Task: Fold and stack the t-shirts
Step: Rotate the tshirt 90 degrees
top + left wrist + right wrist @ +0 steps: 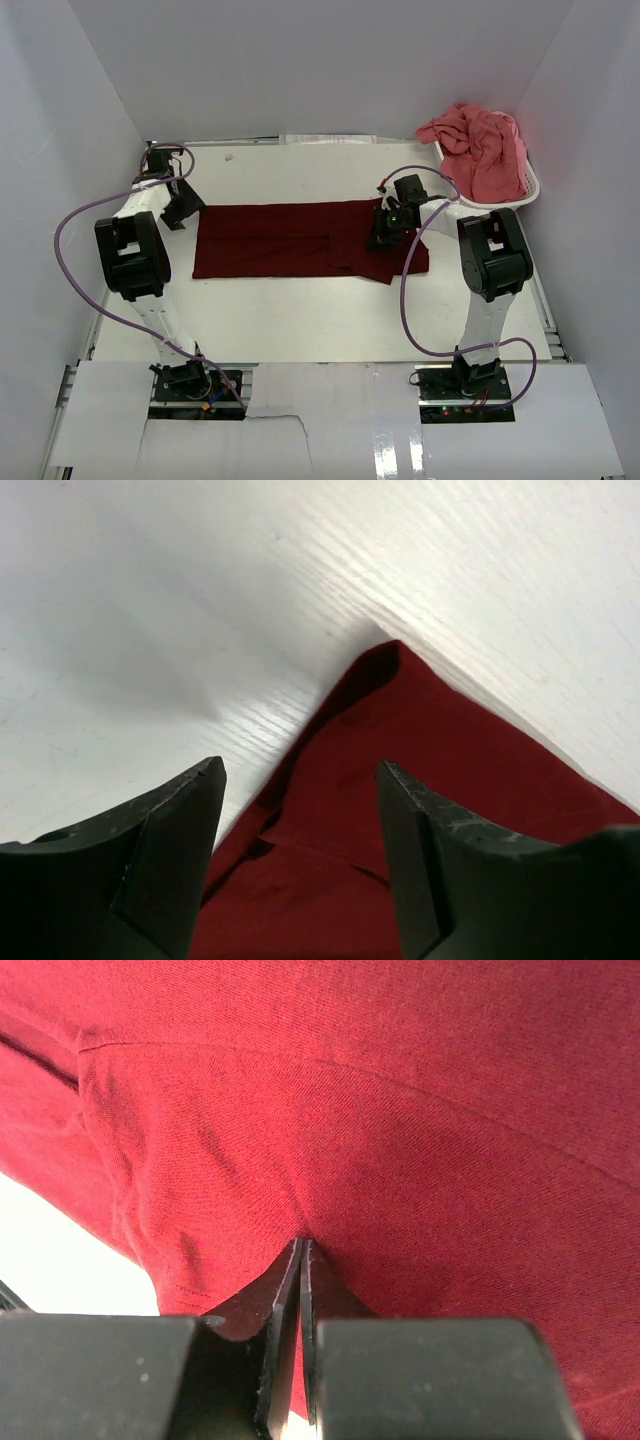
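T-shirt point(280, 240), maroon, clamped in right gripper point(303, 1247), pinch point hidden; left gripper point(300, 764) apart.

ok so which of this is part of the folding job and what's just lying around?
Job: maroon t-shirt, spread on the table; pink t-shirt, heaped in the white basket; right hand, shut on the maroon t-shirt; left hand, open at its corner.
Lying about: white basket; table.
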Motion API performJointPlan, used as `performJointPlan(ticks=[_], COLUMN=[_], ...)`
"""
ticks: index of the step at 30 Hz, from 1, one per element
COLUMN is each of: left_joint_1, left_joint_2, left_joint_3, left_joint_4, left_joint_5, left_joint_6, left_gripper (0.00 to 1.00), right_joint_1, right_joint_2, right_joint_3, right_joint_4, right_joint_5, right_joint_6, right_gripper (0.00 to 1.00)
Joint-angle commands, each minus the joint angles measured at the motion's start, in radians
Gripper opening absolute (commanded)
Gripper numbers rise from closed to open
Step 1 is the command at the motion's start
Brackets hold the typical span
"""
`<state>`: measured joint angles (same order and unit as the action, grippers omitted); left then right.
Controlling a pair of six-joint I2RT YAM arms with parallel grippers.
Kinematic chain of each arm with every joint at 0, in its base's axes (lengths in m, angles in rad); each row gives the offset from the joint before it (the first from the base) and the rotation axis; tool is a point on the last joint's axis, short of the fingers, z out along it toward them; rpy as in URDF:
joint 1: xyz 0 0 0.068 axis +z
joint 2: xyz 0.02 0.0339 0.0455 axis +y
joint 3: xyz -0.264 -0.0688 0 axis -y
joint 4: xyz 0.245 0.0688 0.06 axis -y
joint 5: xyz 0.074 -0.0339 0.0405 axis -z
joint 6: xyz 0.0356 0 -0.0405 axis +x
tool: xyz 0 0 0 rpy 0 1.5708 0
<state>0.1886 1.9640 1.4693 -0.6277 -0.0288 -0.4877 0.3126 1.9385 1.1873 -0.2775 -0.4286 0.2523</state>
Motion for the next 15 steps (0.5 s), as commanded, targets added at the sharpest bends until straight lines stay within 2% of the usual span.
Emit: performJointPlan(ticks=[1,5,8,11,15], left_joint_1=[-0.001,-0.003,-0.021,-0.131,-0.253], left_joint_2=[-0.037,-0.088,-0.129,-0.129,-0.14], left_joint_3=[0.003,-0.02,-0.001,0.054,0.088], left_joint_4=[-0.032,-0.066,-0.041,-0.037,-0.006], left_joint_5=[-0.066,-0.126,-0.08,-0.043,-0.092], left_joint_6=[-0.003,-0.038,-0.014,0.027,0.057], left_gripper=[0.73,0.72,0.72,0.72,0.72], right_joint_1=[-0.009,-0.01,-0.01,-0.01,-0.01], right_joint_2=[0.036,0.037,0.046,0.048,0.043], right_joint_3=[-0.009,-0.005,0.003,0.009,0.012], right_joint_4=[-0.094,-0.097,-0.107,-0.109,-0.114], right_joint_5=[0.154,0.157,0.171,0.168,0.171], right_joint_6=[-0.062,-0.064,-0.071,-0.071,-0.071], right_gripper=[0.08,0.08,0.08,0.08,0.08])
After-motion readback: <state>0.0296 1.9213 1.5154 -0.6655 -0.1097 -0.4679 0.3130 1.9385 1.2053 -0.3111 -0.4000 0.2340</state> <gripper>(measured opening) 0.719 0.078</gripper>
